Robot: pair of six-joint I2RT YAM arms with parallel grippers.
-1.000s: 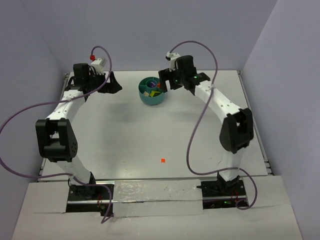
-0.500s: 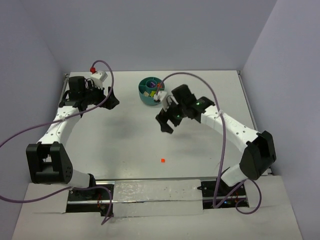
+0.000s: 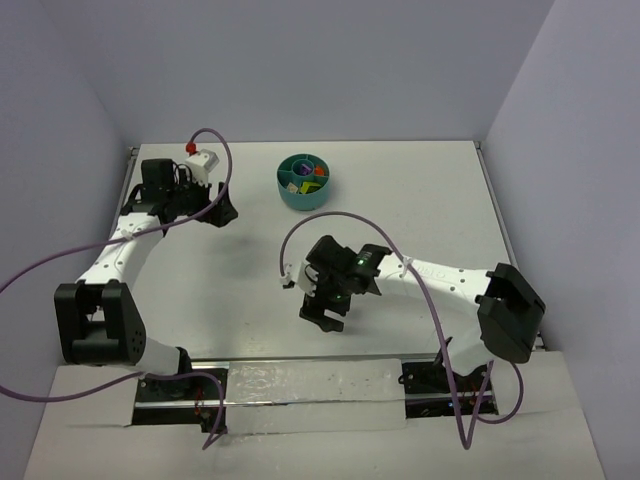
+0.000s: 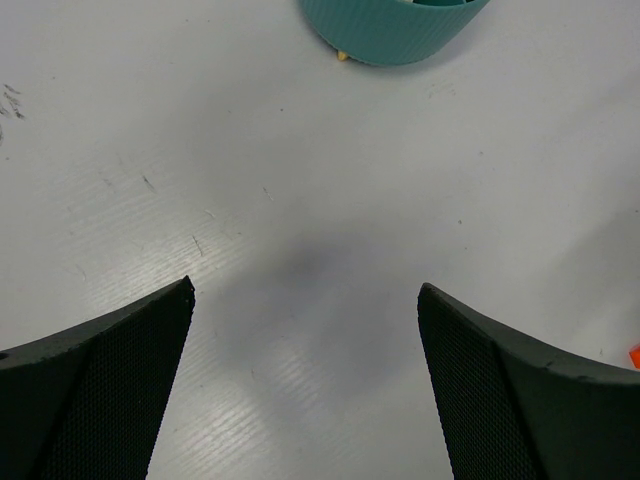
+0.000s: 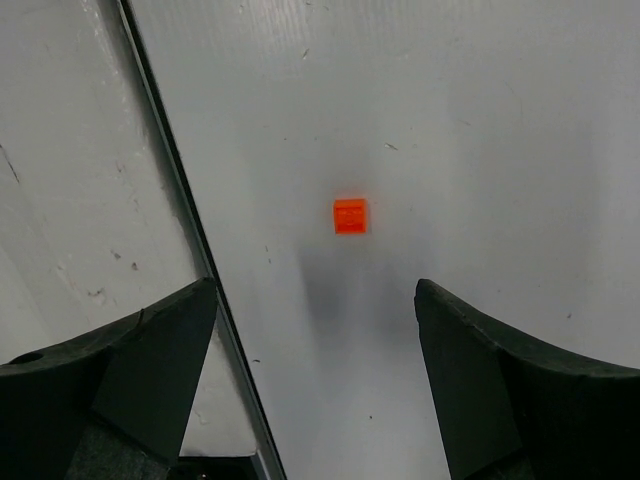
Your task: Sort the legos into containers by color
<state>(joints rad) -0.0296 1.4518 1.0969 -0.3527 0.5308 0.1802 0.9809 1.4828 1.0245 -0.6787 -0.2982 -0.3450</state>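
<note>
Right pincer (image 5: 312, 300): mine, jaws spread, empty, poised above the lone orange lego (image 5: 350, 216) on the table (image 5: 500, 120), ready to straddle it. Teal bowl (image 3: 305, 203): well apart, other legos (image 3: 300, 173) inside. Left pincer (image 4: 305, 300): spread, idle.

White arm links (image 3: 120, 245), bulky black joints (image 3: 105, 320), looping purple cables (image 3: 340, 214) — black, mesh-textured gripper fingers (image 4: 100, 380)
</note>
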